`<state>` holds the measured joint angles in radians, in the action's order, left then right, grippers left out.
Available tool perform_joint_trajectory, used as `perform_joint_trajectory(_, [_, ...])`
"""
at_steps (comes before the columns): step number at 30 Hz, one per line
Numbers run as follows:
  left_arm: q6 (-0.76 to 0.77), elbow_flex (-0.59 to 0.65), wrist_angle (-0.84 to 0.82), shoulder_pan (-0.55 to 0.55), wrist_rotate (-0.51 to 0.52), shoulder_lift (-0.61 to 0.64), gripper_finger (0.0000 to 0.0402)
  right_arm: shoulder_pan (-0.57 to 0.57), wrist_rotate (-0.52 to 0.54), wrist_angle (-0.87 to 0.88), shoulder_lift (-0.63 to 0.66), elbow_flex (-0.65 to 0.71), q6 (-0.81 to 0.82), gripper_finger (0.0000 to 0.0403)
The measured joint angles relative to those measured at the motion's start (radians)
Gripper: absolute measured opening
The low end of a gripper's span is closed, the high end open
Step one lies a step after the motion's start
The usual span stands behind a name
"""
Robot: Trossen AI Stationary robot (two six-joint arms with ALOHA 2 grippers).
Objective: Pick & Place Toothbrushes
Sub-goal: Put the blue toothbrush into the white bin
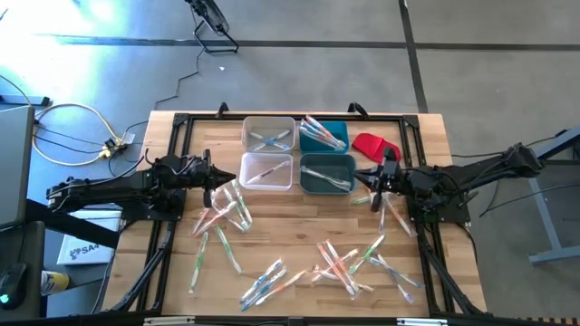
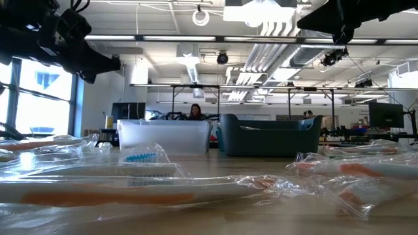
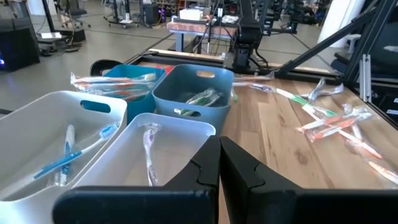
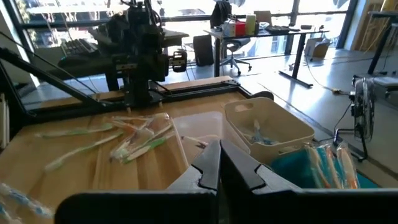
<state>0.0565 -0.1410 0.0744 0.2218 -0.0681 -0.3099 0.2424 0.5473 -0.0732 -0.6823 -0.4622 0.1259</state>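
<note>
High view: wooden desk (image 1: 299, 226) with four bins grouped at the far edge, mid-width: two white bins (image 1: 268, 134) on the left side, two teal bins (image 1: 327, 172) on the right side. Each bin holds one or a few toothbrushes (image 1: 340, 263); most lie scattered loose across the near half of the desk, some in clear wrappers. One cluster sits near the left edge, another runs toward the near right corner. Red cloth piece (image 1: 376, 145) lies just beside the far teal bin, toward the far right corner. Left gripper (image 1: 220, 177) is just left of the near white bin, fingers pressed together, holding nothing. Right gripper (image 1: 373, 177) is just right of the near teal bin, fingers pressed together, empty. A strip of bare wood stays open between bins and scattered piles.

Low view: wrapped toothbrushes fill the near edge; white and teal bin behind them; both arms are up off the desk. A person shows far back in the room.

Left wrist view: closed fingers over the near white bin's rim, blue brush in the neighbouring white bin.

Right wrist view: closed fingers above the bins; loose brushes lie on the wood beyond.
</note>
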Motion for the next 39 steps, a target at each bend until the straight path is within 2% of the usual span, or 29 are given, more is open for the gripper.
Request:
perform_joint_trajectory(3, [-0.029,0.0,0.002,0.0,0.008,0.0,0.0001,0.0,0.001,-0.034,-0.018,0.0,-0.025,0.0002])
perform_joint_trajectory(9, [-0.205,-0.003,0.039,0.0,0.04,0.0,0.0001,0.0,0.003,-0.195,-0.082,0.0,-0.036,0.0002])
perform_joint_trajectory(12, [-0.244,-0.005,0.059,0.0,0.04,0.0,0.0001,0.0,0.04,-0.207,-0.128,-0.021,-0.051,0.0002])
perform_joint_trajectory(16, [-0.261,-0.005,0.049,0.0,0.04,0.0,0.0001,0.0,0.123,-0.076,-0.212,-0.111,-0.042,0.0002])
perform_joint_trajectory(23, [-0.262,-0.005,0.024,0.0,0.04,0.0,0.0001,0.0,0.119,0.317,-0.354,-0.362,0.104,0.0002])
perform_joint_trajectory(26, [-0.262,-0.005,0.012,0.0,0.056,0.0,0.0001,0.0,0.055,0.51,-0.398,-0.442,0.192,0.0002])
perform_joint_trajectory(29, [-0.262,-0.005,-0.003,0.0,0.079,0.0,0.0001,0.0,-0.053,0.646,-0.425,-0.47,0.259,0.0002])
perform_joint_trajectory(34, [-0.262,-0.005,-0.004,0.0,0.098,0.0,0.0001,0.009,-0.226,0.788,-0.46,-0.47,0.317,0.0002])
perform_joint_trajectory(39, [-0.262,-0.005,-0.003,0.0,0.105,0.0,0.0001,0.041,-0.335,0.875,-0.496,-0.47,0.361,0.0002])
